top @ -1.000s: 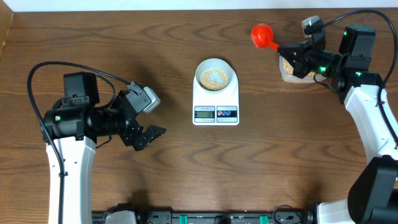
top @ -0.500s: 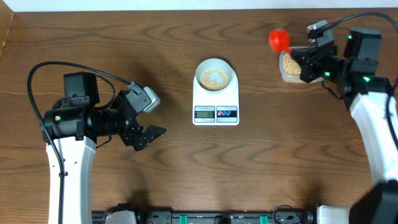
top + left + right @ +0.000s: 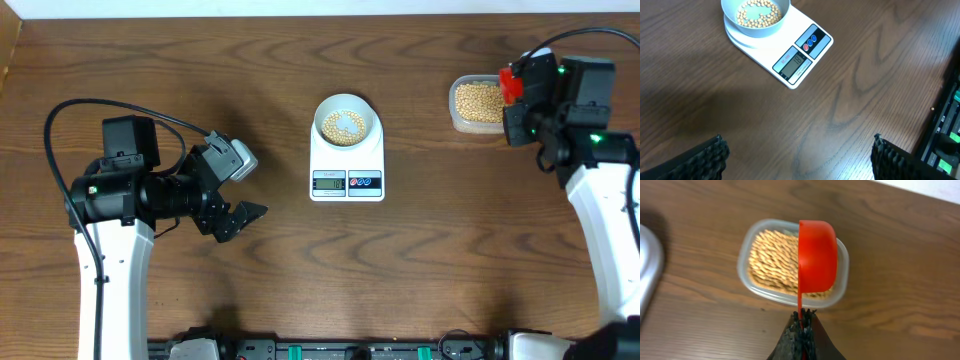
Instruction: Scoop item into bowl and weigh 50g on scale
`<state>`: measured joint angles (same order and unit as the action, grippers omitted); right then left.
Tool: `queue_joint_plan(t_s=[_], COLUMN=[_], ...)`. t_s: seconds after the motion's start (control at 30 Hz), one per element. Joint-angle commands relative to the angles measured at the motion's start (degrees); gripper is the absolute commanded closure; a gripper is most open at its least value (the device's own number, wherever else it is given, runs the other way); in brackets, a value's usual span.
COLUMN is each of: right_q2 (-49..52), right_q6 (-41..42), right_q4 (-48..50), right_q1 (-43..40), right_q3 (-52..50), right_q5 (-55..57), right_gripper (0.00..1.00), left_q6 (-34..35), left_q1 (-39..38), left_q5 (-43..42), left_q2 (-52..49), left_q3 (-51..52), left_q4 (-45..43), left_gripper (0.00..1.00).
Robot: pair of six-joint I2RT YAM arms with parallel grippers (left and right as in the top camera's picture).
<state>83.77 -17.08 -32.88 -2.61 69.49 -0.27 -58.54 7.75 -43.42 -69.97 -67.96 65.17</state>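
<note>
Two arms: left end effector (image 3: 797, 165) at nine o'clock gapes empty; right end effector (image 3: 801, 319) at two o'clock pinches a red scoop (image 3: 817, 255) over the tub (image 3: 742, 262) of beans (image 3: 772, 262). The scale (image 3: 791, 31) digits are visible.

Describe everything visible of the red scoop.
The scoop looks like glossy red plastic: a rounded cup on a thin straight handle. The right gripper is shut on the handle's end. The cup is turned on its side, rim edge-on in the wrist view, so its inside is hidden. It hangs over the clear tub of beans; whether it touches them cannot be told. Overhead, only a red sliver shows.
</note>
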Motion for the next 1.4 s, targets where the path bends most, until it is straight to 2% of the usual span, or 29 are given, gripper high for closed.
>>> queue_joint_plan(t_s=[0.0,0.27,0.43,1.0,1.17,1.37], right_q2=[2.4,9.2,9.2,16.4,16.6,16.6], right_q6=[-1.1,-2.1,-4.9,-6.1,-6.1,-2.3], right_q4=[-0.2,1.3,3.6,5.0,4.7,3.3], right_q1=[1.6,4.1,5.2,5.7,5.8,6.1], right_q3=[0.2,0.2,0.2,0.1,0.1,0.1], right_q5=[6.4,17.5,17.6,21.4,16.3,8.1], right_gripper=[0.99,0.99,0.99,0.99,0.99,0.99], left_q6=[-0.8,-0.8,-0.8,-0.8,-0.8,-0.8], left_q1=[-0.1,-0.1,-0.1,-0.1,-0.1,-0.1], left_q5=[-0.9,-0.9,-0.9,-0.9,-0.9,-0.9], left_q2=[0.4,0.4,0.4,0.4,0.4,0.4], left_q3=[-1.6,-1.6,-1.6,-1.6,-1.5,-1.5], left_q4=[0.2,0.2,0.2,0.2,0.2,0.2], left_gripper=[0.07,0.07,0.07,0.07,0.07,0.07])
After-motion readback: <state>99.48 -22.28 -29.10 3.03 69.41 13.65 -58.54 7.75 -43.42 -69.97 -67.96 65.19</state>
